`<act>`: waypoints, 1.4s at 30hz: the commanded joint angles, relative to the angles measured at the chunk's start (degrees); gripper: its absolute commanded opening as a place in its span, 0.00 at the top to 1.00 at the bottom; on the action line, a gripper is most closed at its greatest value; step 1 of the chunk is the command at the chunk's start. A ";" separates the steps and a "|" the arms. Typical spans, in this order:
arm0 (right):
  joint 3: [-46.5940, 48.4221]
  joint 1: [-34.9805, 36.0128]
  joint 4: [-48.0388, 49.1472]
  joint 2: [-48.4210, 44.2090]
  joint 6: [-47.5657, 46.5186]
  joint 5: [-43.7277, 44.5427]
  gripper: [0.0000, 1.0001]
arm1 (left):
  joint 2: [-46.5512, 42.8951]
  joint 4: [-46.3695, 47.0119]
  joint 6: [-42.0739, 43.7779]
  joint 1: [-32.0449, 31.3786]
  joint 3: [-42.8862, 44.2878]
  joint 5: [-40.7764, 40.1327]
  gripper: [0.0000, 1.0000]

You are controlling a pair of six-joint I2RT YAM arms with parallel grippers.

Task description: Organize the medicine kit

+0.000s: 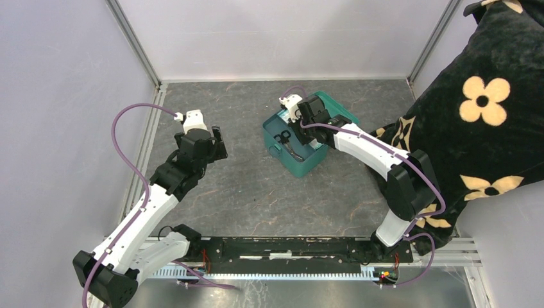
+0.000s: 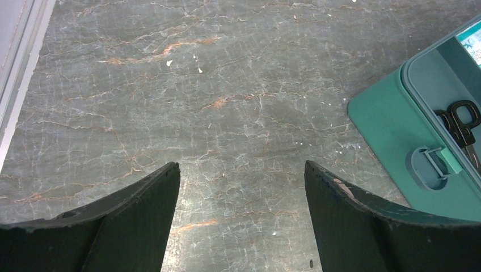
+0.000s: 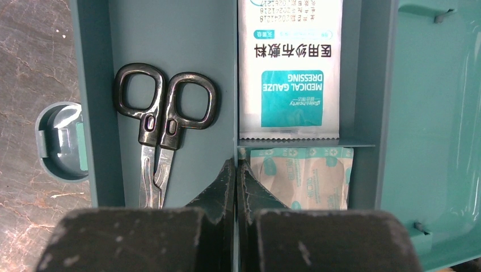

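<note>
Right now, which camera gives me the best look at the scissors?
The right wrist view: the scissors lie close up in the box, with both handle loops and most of the blades clear. The top view shows them only as a small dark shape. The left wrist view catches just the handles at its right edge.

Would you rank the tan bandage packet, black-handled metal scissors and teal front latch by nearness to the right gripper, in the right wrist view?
1. Bandage packet, just right of the right gripper.
2. Scissors, left compartment.
3. Latch, outside, far left.
</note>
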 commanded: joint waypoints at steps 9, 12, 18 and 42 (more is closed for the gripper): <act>-1.56 -0.68 0.02 1.48 2.72 0.50 0.82 | 0.12 2.10 0.92 0.30 0.43 1.09 0.14; -1.48 -0.76 0.22 0.37 3.14 1.11 0.77 | -0.22 2.03 0.83 0.30 0.43 0.69 0.14; 0.41 -0.78 0.18 -2.44 3.94 0.95 0.66 | -0.49 1.91 0.76 0.30 0.35 0.38 0.14; 0.26 -16.77 -1.60 -6.25 5.33 2.58 0.84 | 3.72 2.03 1.15 0.30 0.90 5.09 0.13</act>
